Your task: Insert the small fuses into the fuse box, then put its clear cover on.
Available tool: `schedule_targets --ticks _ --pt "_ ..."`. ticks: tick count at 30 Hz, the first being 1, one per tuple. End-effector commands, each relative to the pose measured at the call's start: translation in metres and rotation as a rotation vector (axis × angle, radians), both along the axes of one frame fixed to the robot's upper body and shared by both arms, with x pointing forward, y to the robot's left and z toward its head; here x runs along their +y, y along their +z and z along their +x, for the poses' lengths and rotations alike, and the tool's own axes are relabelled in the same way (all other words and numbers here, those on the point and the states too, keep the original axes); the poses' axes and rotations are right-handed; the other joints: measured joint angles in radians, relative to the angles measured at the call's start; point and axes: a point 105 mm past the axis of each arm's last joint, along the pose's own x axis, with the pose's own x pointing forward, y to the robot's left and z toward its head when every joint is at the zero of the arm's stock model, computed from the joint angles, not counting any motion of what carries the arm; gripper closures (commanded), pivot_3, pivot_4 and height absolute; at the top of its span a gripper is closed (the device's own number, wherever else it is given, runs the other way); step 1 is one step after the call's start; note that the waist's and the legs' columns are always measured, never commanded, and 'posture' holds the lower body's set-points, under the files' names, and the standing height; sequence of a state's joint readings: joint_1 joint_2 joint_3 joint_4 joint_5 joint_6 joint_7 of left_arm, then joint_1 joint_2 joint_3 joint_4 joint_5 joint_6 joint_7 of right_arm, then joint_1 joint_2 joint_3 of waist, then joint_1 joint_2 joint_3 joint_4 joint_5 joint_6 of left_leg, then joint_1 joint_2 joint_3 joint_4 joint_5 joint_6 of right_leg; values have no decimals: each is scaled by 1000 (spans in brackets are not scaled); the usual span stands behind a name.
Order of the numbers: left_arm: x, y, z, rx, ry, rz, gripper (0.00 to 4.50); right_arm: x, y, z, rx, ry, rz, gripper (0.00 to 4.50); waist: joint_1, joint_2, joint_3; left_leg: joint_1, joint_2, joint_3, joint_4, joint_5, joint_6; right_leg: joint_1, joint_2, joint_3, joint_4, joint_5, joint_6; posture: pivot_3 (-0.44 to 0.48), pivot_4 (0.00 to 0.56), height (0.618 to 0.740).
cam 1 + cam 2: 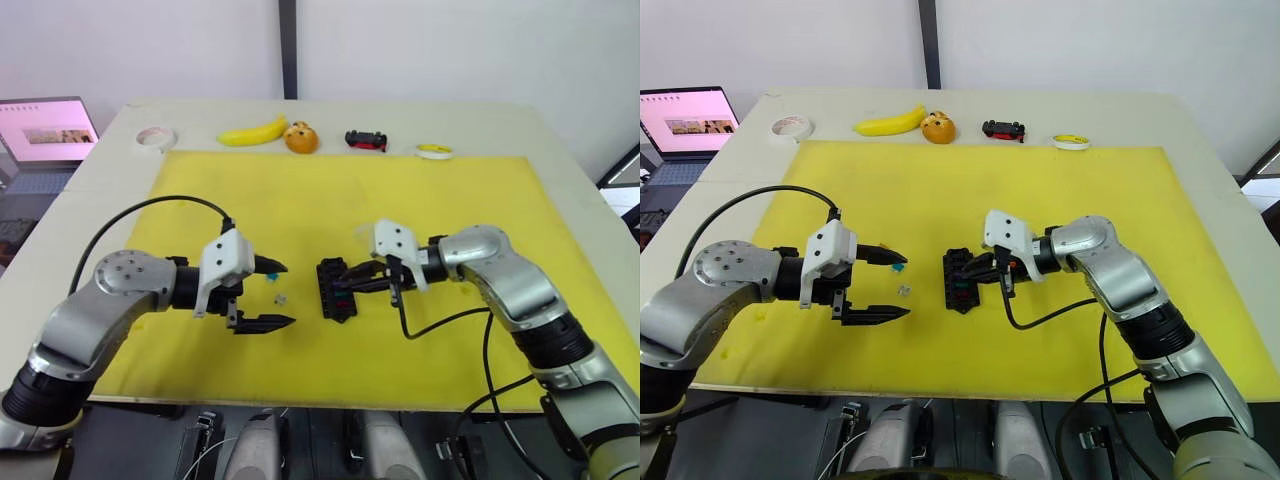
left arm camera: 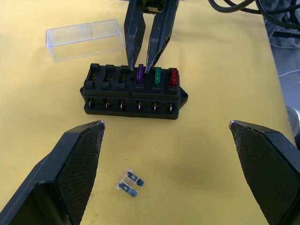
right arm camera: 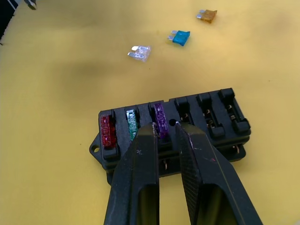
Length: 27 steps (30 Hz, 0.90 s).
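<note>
From the head camera, the fuse box (image 1: 334, 290) lies on the yellow mat (image 1: 300, 190) covering the surface, near its front middle, between the two arms. The left gripper (image 1: 272, 295) hovers just to the box's left with its fingers spread wide and nothing between them; a grey-white fuse (image 1: 281, 298) lies on the mat in front of it, and a teal fuse (image 1: 898, 268) sits by its upper fingertip. The right gripper (image 1: 347, 280) reaches in from the right, its tips at the box. Along the far edge of the surface are a tape roll (image 1: 155, 138), a banana (image 1: 252, 132), an orange toy (image 1: 301, 137), a black-and-red toy car (image 1: 366, 139) and a white-and-yellow tape roll (image 1: 434, 151); a laptop (image 1: 45, 135) stands off to the left. In the left wrist view, the box holds a purple fuse (image 2: 139, 74), a green fuse (image 2: 157, 76) and a red fuse (image 2: 173, 76) in neighbouring slots, the other three slots empty; the clear cover (image 2: 85, 38) lies on the mat just behind the box, apart from it, and the right arm's fingers (image 2: 135, 28) come down narrow beside the purple fuse. In the right wrist view, those fingers are close together with a thin gap, tips at the purple fuse; whether they pinch it I cannot tell. A brown fuse (image 3: 206, 15) lies beyond the teal and grey-white ones.
</note>
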<state>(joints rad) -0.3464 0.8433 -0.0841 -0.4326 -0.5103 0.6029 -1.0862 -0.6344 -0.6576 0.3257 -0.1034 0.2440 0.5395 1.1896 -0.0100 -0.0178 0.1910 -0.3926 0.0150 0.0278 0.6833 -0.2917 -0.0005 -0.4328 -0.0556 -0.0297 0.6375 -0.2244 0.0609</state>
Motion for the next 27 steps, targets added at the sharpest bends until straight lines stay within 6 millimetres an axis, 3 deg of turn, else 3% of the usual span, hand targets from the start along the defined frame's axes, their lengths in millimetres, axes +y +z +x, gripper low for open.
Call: schedule_targets --ticks 1,8,11,27 --pt "-1 6 -2 -29 -9 -4 0 4 10 0 -34 24 7 3790 0 0 0 0 0 0 0 0 0 0 0 0 0 0 0 0 150 737" --pt "0 5 -3 -30 -7 -4 0 5 10 -2 -32 40 0 3790 0 0 0 0 0 0 0 0 0 0 0 0 0 0 0 0 150 737" --pt "0 5 -2 -31 -6 -3 0 5 11 -2 -33 40 0 4467 0 0 0 0 0 0 0 0 0 0 0 0 0 0 0 0 150 737" --pt "0 6 -1 -32 -4 -3 0 7 22 -4 -45 50 27 4467 0 0 0 0 0 0 0 0 0 0 0 0 0 0 0 0 150 737"
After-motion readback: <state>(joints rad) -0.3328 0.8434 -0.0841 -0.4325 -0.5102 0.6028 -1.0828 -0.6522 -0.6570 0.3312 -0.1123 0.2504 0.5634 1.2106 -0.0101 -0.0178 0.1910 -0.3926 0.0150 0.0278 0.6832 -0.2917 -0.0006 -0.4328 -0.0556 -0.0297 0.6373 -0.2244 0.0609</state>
